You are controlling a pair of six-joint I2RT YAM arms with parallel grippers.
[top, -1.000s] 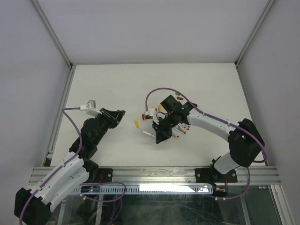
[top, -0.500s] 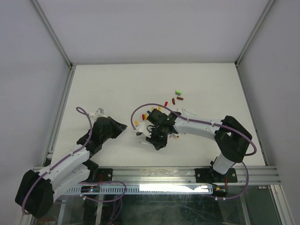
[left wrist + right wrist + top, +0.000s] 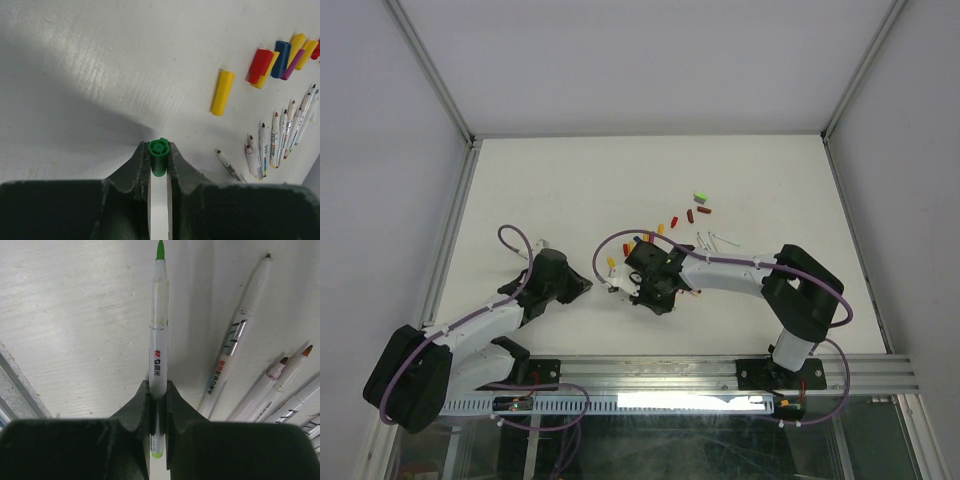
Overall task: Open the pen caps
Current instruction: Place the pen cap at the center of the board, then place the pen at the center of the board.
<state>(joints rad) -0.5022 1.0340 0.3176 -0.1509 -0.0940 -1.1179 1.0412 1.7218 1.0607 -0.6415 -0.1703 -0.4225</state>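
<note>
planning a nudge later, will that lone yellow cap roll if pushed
Probably rolls sideways: the yellow cap is a smooth cylinder lying on its side. Likely light too, small plastic, so it may skitter.

A white plastic pen barrel with a green tip (image 3: pixel 159 325) juts straight ahead from the right pincer (image 3: pixel 158 389), over the matte white bench (image 3: pixel 75 315). Just right of it lies a white barrel with a dark tip (image 3: pixel 242 325), slanting away from it. More uncapped white barrels (image 3: pixel 290 385) fan out further right. Ahead and to the right of the left pincer (image 3: pixel 159 150), a row of thin white barrels (image 3: pixel 280 132) lies side by side.
</note>
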